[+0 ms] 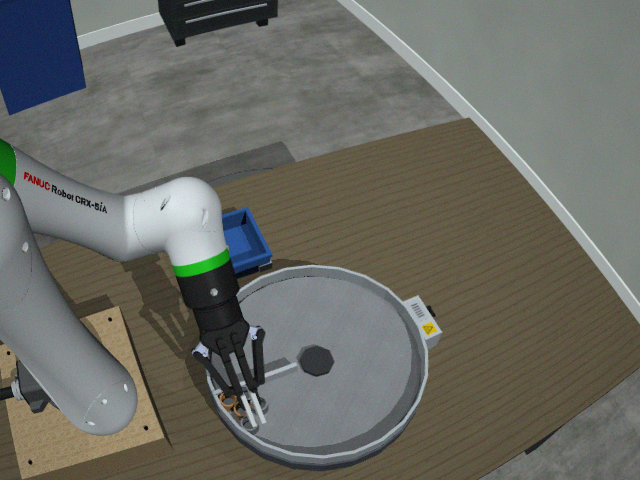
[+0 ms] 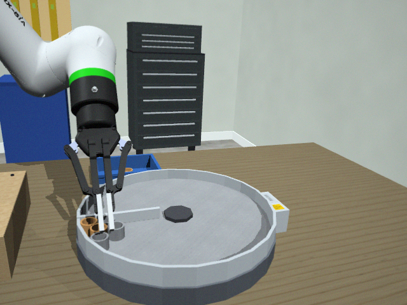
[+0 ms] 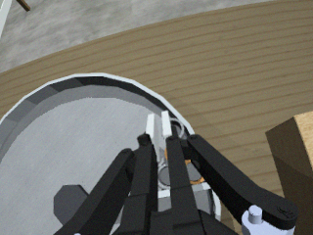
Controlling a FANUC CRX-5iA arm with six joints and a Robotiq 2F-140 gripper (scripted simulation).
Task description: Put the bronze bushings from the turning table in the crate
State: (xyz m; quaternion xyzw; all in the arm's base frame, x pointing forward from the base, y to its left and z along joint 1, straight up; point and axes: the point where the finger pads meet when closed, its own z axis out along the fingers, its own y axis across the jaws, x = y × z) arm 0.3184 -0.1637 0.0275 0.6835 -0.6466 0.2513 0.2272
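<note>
The gripper [image 2: 105,226] hangs low over the left edge of the turning table [image 2: 203,259], its fingers [image 2: 110,219] nearly pressed together, pinching nothing. Two bronze bushings [image 2: 92,225] stand upright just left of the tips. Two steel bushings [image 2: 115,230] stand right beside them. The crate [image 2: 144,162] is behind.

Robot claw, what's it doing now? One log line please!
gripper shut, empty | low among bushings at turning table edge | two bronze bushings on table | crate behind
</note>
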